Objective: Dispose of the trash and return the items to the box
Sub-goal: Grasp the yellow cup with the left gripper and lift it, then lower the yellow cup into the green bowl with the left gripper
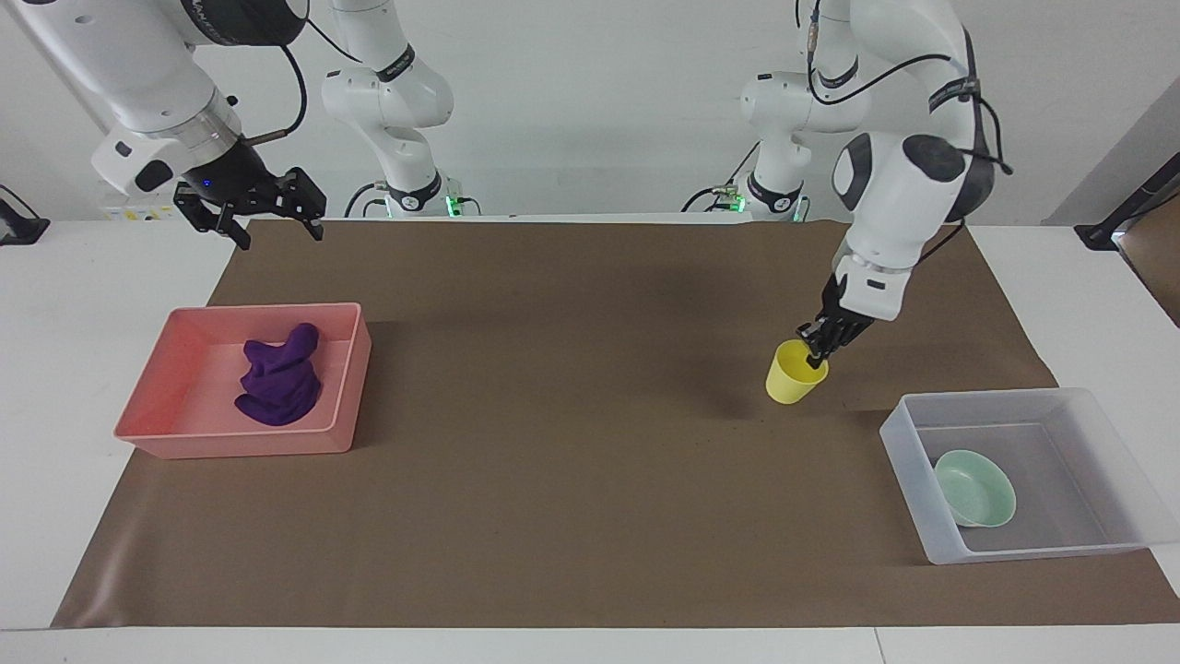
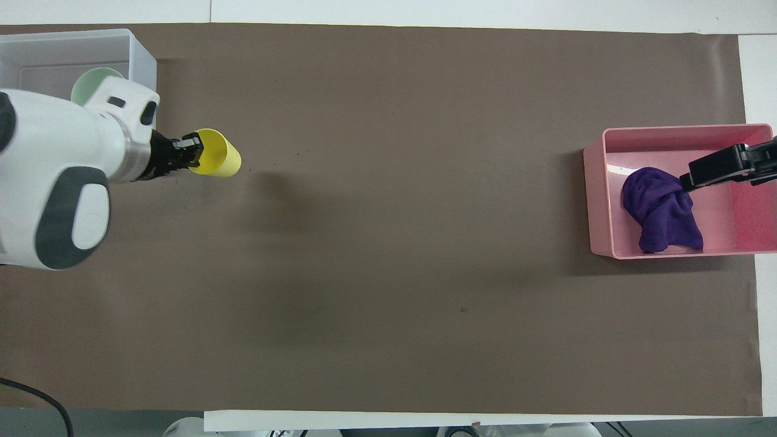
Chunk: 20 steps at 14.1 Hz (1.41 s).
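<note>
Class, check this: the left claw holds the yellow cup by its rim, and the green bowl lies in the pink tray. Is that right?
Not quite. The bowl lies in the clear box, as the facing view shows; the pink tray holds the purple rag. The left claw does hold the cup by its rim.

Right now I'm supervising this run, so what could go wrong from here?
The left claw pinches only the yellow cup's rim, and the cup hangs tilted over the mat, so it might slip out. The clear bin already holds the green bowl; a dropped cup could land on it and tip. The right claw waits near the pink tray.
</note>
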Available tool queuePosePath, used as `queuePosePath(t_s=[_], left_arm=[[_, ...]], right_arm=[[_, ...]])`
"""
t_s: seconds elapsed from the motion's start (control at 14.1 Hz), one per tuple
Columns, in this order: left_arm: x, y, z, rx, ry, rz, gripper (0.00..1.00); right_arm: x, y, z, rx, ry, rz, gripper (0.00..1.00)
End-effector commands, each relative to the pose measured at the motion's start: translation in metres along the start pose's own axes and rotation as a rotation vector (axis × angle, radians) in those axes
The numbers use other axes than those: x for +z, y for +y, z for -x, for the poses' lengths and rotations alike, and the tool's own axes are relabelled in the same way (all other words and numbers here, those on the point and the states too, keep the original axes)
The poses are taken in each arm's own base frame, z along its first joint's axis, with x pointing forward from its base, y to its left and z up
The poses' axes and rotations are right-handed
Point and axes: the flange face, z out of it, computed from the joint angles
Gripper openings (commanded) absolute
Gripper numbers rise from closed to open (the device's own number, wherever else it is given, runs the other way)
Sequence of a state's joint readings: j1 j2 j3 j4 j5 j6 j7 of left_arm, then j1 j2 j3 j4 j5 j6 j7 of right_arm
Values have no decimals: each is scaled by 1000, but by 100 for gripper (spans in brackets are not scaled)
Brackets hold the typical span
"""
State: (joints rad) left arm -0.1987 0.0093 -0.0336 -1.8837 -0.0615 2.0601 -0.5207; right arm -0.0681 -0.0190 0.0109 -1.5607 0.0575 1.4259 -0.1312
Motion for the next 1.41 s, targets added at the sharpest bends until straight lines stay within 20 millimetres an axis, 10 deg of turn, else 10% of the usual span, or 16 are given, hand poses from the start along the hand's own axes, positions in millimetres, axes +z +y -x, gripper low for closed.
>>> queuePosePath(t_s=[0.0,0.14,0.49,1.13,1.27,1.34], left_arm=[[-39,-47,-74,-12,22,-19,0],[-37,-105,-110,-32,40,-35,0],[1,-165,-172,-9,135,-43,0],[145,-183,-155,8,152,-55,3],[134,-183,-162,30,147,-58,79],[121,-178,-167,33,143,-58,97]], right_arm=[[1,-3,6,13,8,-10,100],[1,-3,6,13,8,-10,100],[1,-3,6,13,8,-10,100],[1,-3,6,13,8,-10,100],[1,-3,6,13,8,-10,100],[1,-3,6,13,8,-10,100]])
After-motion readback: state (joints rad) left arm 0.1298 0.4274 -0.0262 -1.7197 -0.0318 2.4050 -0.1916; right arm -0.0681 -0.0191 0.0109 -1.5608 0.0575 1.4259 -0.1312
